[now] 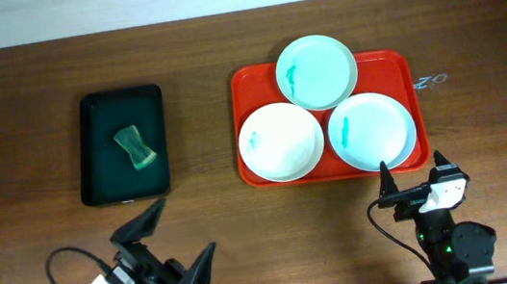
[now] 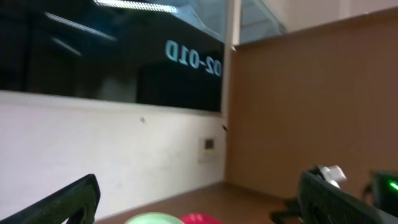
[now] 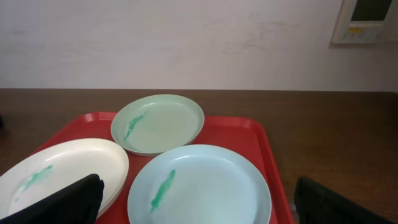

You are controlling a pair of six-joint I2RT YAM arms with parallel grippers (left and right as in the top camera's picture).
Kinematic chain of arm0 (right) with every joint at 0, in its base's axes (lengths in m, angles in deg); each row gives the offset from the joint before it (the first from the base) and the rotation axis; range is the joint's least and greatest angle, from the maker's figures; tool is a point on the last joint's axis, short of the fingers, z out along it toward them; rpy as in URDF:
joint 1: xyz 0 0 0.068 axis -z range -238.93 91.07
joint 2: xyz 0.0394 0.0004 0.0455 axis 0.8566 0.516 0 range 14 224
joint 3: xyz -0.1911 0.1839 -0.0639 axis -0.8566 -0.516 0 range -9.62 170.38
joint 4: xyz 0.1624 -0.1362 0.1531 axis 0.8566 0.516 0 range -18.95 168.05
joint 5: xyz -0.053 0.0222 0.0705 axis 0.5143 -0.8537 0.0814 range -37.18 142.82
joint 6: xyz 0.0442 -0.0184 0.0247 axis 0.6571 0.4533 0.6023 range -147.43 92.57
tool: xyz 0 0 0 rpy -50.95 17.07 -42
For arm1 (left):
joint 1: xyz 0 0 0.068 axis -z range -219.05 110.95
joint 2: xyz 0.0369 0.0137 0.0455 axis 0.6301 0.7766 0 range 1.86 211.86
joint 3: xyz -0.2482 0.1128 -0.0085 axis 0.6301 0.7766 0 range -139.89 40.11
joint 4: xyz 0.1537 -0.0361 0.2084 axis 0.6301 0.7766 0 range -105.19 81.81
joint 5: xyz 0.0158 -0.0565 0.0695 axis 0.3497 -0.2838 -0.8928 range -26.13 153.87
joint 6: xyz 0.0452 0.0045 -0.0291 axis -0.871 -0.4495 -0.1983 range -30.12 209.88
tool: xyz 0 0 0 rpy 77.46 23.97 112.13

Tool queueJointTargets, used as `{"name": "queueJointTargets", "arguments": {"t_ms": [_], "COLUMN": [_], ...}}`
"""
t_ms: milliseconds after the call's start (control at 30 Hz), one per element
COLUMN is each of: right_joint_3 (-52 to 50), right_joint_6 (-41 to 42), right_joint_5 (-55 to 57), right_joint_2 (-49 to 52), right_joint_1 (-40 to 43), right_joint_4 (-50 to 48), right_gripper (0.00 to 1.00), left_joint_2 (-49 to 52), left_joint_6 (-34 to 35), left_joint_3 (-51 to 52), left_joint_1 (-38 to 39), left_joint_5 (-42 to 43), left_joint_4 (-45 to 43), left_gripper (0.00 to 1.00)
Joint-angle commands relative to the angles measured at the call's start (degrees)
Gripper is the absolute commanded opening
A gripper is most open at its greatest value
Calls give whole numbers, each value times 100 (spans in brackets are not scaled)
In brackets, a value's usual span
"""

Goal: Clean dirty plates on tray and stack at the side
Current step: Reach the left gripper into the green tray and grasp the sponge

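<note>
Three round plates lie on the red tray (image 1: 395,66): a mint one (image 1: 317,71) at the back, a white one (image 1: 281,142) front left, a pale one (image 1: 371,130) front right. Each has a teal smear. In the right wrist view the tray (image 3: 261,140) holds the mint plate (image 3: 158,123), the white plate (image 3: 59,171) and the pale plate (image 3: 200,185). My right gripper (image 1: 413,173) is open and empty just in front of the tray; its fingers frame the pale plate (image 3: 199,202). My left gripper (image 1: 177,243) is open and empty at the front left, tilted upward (image 2: 205,202).
A black tray (image 1: 100,151) at the left holds a green sponge (image 1: 135,147). A small mark (image 1: 432,81) lies on the table right of the red tray. The left wrist view shows mostly the wall and a window.
</note>
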Motion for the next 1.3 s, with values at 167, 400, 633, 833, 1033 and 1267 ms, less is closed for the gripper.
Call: {"name": "queueJointTargets", "arguments": {"t_ms": [167,400,633,833,1033,1267], "right_joint_3": [-50,-50,-50,-50,-50,-50], "right_joint_6": [-37,-35,-35,-37,-37,-35], "right_joint_5": [26,28,26,26,26,26], "right_joint_2": [-42,-42,-42,-42,-42,-42], "right_joint_1": [26,26,26,26,26,26], "right_joint_4": [2,2,2,2,2,2], "right_gripper": [98,98,98,98,98,98], "left_joint_2": [1703,5626,9630,11184,12128,12644], "left_joint_6": [-1843,-3027,-2640,-774,-774,-776], "left_joint_3": [-2977,-6299,-9431,-9431,-9431,-9427], "left_joint_1": [-4,-11,-501,-811,-809,-726], "left_joint_5": [-1567,-1875,-2264,-2957,-3469,-3510], "left_joint_4": [2127,6210,9001,8749,8500,8362], "left_gripper": [99,99,99,99,89,70]}}
